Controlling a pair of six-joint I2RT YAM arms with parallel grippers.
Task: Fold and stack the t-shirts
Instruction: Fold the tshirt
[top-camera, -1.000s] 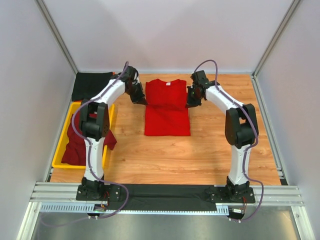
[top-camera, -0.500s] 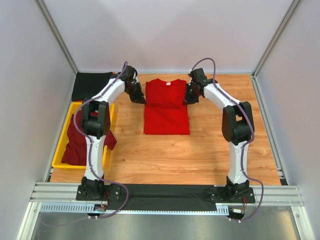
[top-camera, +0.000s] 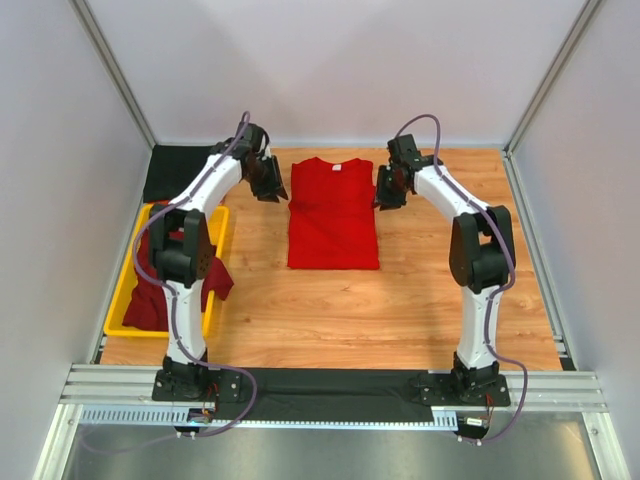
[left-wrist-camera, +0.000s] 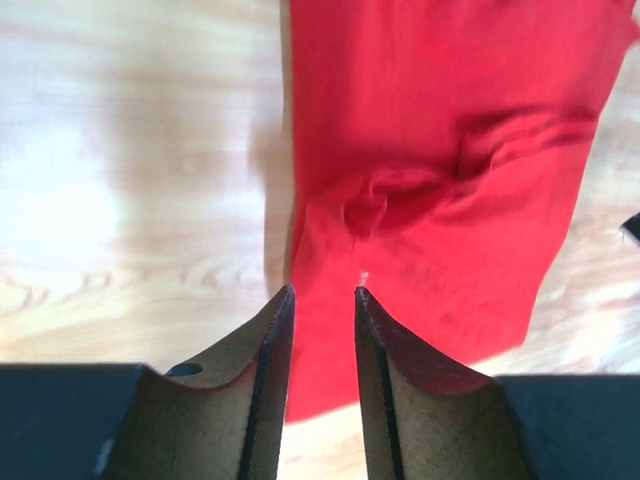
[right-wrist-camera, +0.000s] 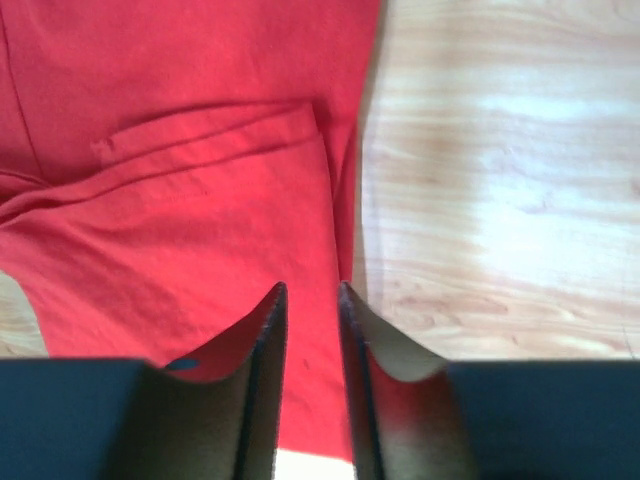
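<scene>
Top external: left hand (top-camera: 270, 186) and right hand (top-camera: 384, 196) flank the red t-shirt (top-camera: 333, 220), both slightly parted, empty.

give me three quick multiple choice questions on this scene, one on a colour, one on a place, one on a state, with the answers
1. The tray is: A blue; B yellow; C green.
2. The black shirt lies: A in the tray; B at the table's far left corner; C at its near right corner.
3. The left claw by the red shirt is: A shut on cloth; B gripping the tray; C open, empty.

Answers: 1 B, its edge shows yellow. 2 B, it lies beyond the tray, in that corner. 3 C, a gap shows between its fingers with nothing in it.
</scene>
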